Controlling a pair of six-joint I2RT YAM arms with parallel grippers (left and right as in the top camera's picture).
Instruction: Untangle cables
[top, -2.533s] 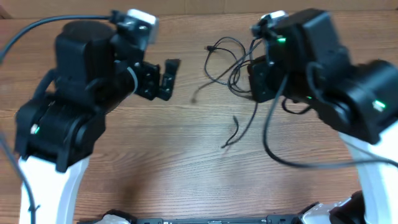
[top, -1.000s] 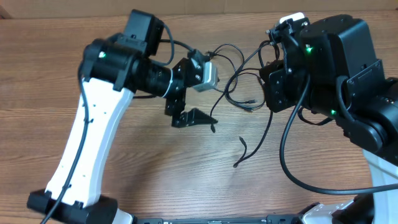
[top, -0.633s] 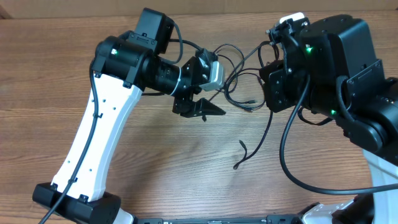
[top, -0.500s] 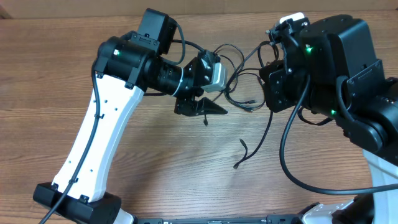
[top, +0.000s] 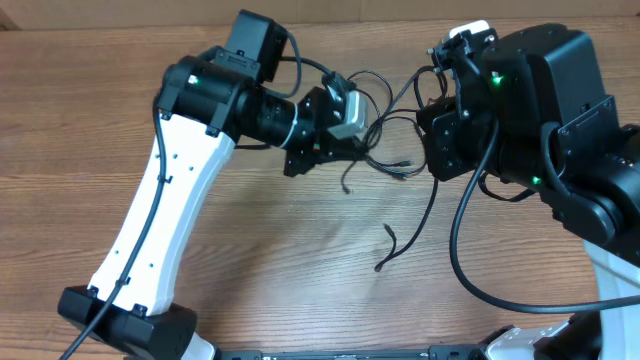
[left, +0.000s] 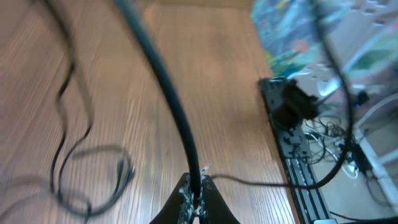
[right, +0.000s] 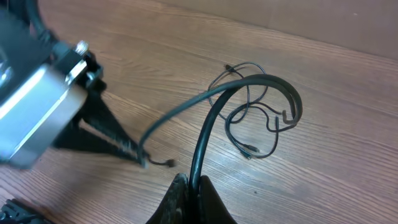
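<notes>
Thin black wiry cables (top: 392, 240) loop loosely above the brown wooden table (top: 250, 280) between the arms. The left gripper (left: 198, 188) pinches one strand and the right gripper (right: 188, 185) pinches another, both jaws pressed tight.

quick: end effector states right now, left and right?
Left end effector: closed, pinching a black cable.
Right end effector: closed, pinching an arching cable that rises from its fingertips.
</notes>
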